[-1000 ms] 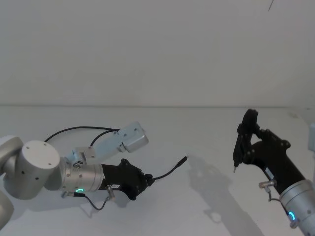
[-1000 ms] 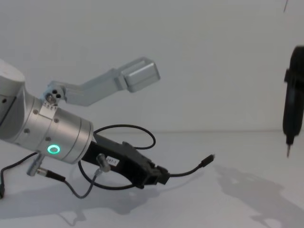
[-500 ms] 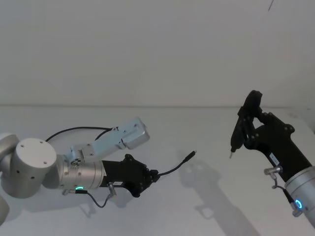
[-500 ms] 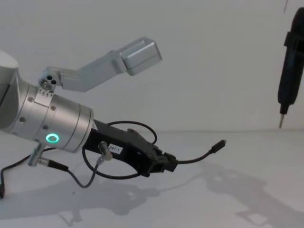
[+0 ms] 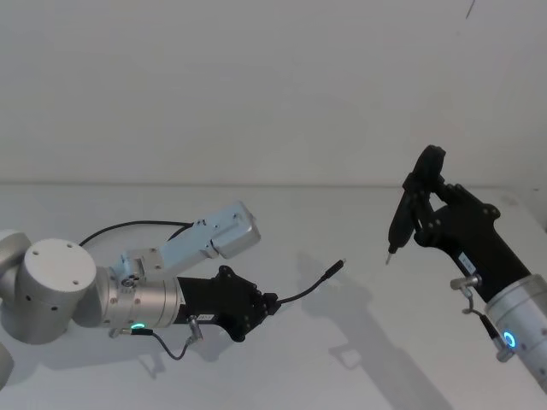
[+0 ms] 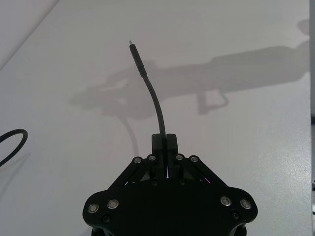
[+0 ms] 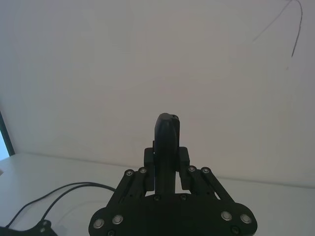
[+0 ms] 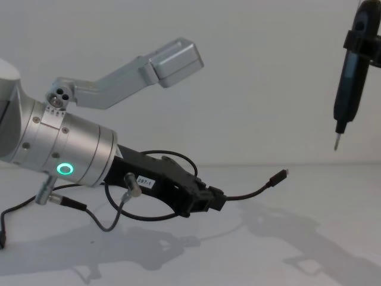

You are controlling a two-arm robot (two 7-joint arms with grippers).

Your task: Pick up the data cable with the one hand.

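The data cable (image 5: 303, 289) is thin and black, and its free end rises off the white table to a small metal-tipped plug (image 5: 340, 265). My left gripper (image 5: 267, 303) is shut on the cable a short way behind the plug. In the left wrist view the cable (image 6: 156, 105) curves out from between the closed fingers (image 6: 171, 142). The rest of the cable (image 5: 128, 226) loops back behind the left arm. From the chest, the plug (image 8: 280, 176) hangs clear above the table. My right gripper (image 5: 420, 220) is raised at the right, shut on a black pen-shaped tool (image 5: 408, 205).
A grey camera bracket (image 5: 224, 237) juts from the left wrist above the gripper. A short grey wire (image 5: 175, 352) dangles under the left arm. The pen tool's metal tip (image 8: 335, 145) points down, well above the white table (image 5: 359, 359). A pale wall stands behind.
The left gripper has lifted and shifted right with the cable, raising the plug off the table. The right arm has swung the pen tool up and toward the middle.
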